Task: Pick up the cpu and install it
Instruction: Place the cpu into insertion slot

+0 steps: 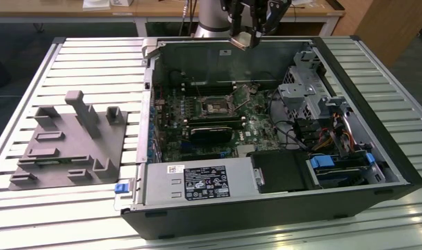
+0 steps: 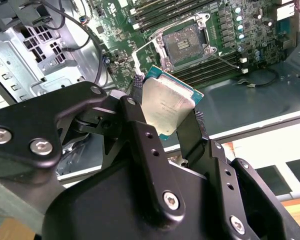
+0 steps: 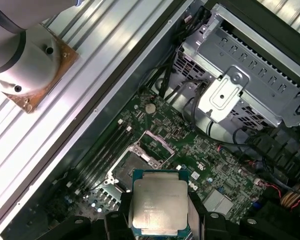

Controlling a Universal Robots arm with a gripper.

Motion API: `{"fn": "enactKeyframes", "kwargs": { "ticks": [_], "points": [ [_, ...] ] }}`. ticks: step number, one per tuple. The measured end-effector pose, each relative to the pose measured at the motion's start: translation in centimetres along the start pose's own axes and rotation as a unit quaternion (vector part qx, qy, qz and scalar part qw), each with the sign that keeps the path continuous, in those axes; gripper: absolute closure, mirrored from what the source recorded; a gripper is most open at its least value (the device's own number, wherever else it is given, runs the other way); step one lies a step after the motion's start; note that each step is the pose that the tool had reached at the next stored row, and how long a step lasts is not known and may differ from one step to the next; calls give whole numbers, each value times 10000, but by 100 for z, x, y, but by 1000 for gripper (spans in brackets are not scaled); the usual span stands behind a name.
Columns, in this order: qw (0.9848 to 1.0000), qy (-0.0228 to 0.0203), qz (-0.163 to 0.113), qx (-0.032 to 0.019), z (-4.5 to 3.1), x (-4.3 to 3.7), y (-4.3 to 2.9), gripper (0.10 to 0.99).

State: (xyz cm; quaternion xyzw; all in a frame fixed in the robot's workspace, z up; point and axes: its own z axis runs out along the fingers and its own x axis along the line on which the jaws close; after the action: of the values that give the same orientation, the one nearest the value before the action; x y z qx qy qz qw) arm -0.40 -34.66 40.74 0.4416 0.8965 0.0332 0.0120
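Observation:
The cpu (image 2: 169, 105) (image 3: 159, 205) is a flat square chip with a silver-grey metal top and a teal-edged rim, held between my gripper's black fingers (image 2: 192, 132) in both wrist views. In the exterior view my gripper (image 1: 244, 37) hangs over the far wall of the open computer case with the cpu (image 1: 241, 40) in it. Below lies the green motherboard (image 1: 218, 117) with its empty socket (image 1: 216, 108) (image 2: 186, 43) (image 3: 126, 172), whose metal frame is swung open. The gripper is well above the socket.
The black case (image 1: 280, 208) lies open on a slatted metal table (image 1: 92, 57). Inside are a drive cage (image 1: 304, 96), cables, memory sticks and a power supply (image 1: 196, 182). A grey fixture plate (image 1: 65, 140) with upright blocks sits at the exterior view's left. The arm's base (image 3: 20, 55) stands beyond the case.

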Motion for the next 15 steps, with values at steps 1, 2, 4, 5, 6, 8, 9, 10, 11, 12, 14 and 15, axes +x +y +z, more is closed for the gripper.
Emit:
{"fn": "enactKeyframes", "kwargs": {
  "ticks": [1, 2, 4, 5, 6, 8, 9, 10, 11, 12, 14, 15],
  "points": [
    [10000, -1, 9, 0, 1, 0, 0, 561],
    [10000, -1, 18, 0, 3, 0, 0, 561],
    [10000, -3, 34, 0, 7, 0, 0, 561],
    [10000, -3, 43, 0, 9, 0, -1, 561],
    [10000, -4, 50, 1, 10, 0, -1, 561],
    [10000, -5, 66, 0, 14, 0, -1, 561],
    [10000, -5, 74, 0, 16, 0, -1, 561],
    [10000, -6, 82, 0, 18, 0, -1, 561],
    [10000, -6, 90, 0, 19, 0, -1, 561],
    [10000, -7, 98, 0, 21, 0, -2, 561],
    [9999, -8, 115, 0, 24, 0, -2, 561],
    [9999, -9, 123, -1, 26, 0, -2, 561]
  ]
}}
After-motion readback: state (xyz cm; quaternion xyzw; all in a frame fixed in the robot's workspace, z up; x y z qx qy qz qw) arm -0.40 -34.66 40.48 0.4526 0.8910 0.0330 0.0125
